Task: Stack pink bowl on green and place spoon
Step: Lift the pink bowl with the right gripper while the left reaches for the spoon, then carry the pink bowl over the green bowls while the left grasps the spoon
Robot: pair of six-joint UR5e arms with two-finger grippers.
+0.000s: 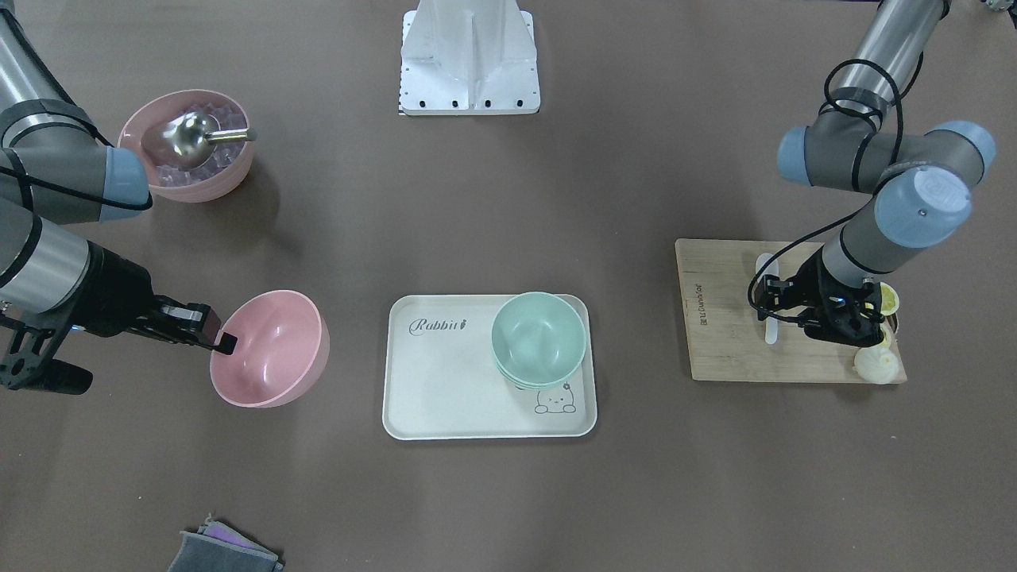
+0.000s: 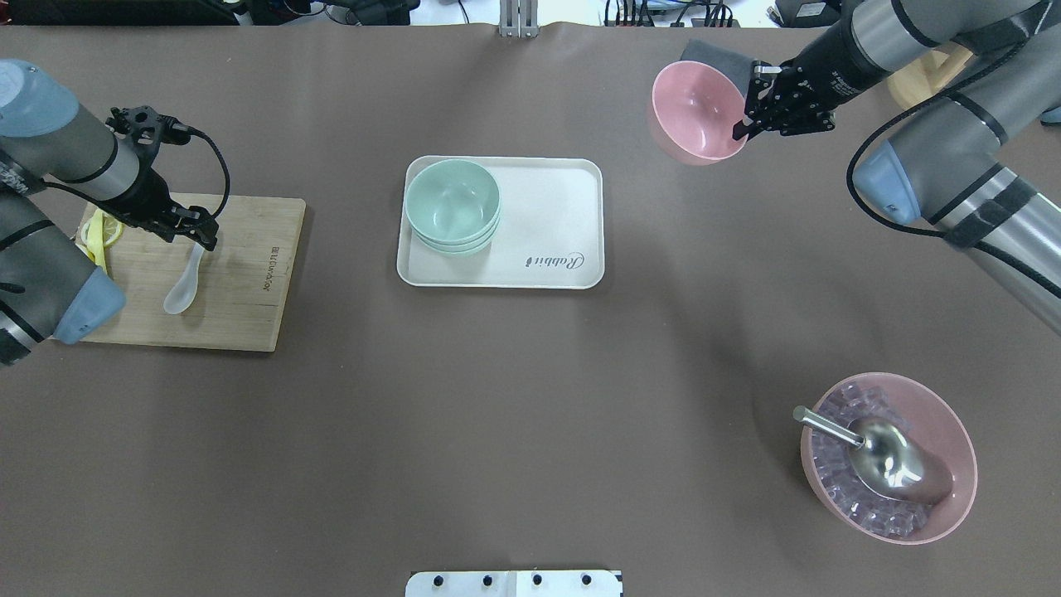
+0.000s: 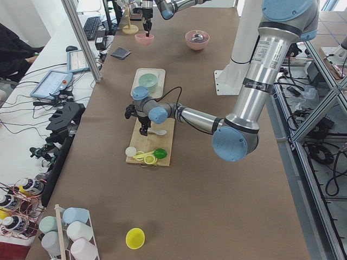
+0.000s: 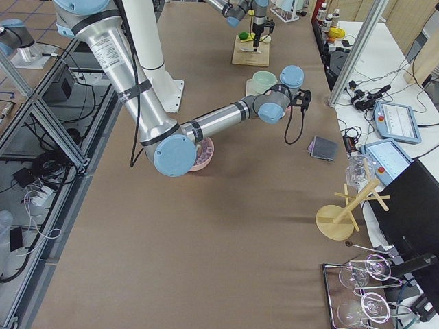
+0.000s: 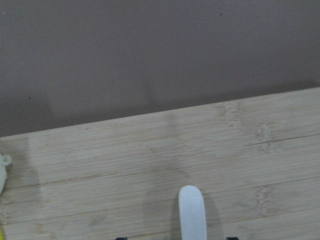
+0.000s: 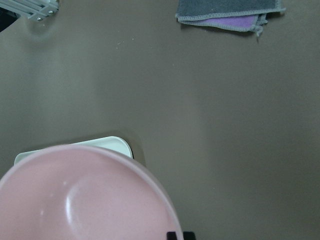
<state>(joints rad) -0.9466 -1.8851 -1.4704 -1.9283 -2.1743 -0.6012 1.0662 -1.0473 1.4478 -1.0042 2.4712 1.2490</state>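
Note:
An empty pink bowl (image 1: 270, 349) is held tilted by its rim in my right gripper (image 1: 221, 340), which is shut on it, to the side of the tray; it also shows in the overhead view (image 2: 696, 112) and the right wrist view (image 6: 85, 200). Stacked green bowls (image 1: 539, 338) sit on the white tray (image 1: 445, 381). A white spoon (image 2: 181, 290) lies on the wooden cutting board (image 2: 240, 282). My left gripper (image 2: 201, 238) is open, low over the spoon's handle (image 5: 192, 212), its jaws on either side of it.
A second pink bowl (image 2: 887, 456) with ice cubes and a metal scoop stands near the robot's right side. Lemon slices (image 1: 886, 300) and a white round piece (image 1: 878, 364) lie on the board's end. A grey folded cloth (image 6: 227, 12) lies beyond the held bowl.

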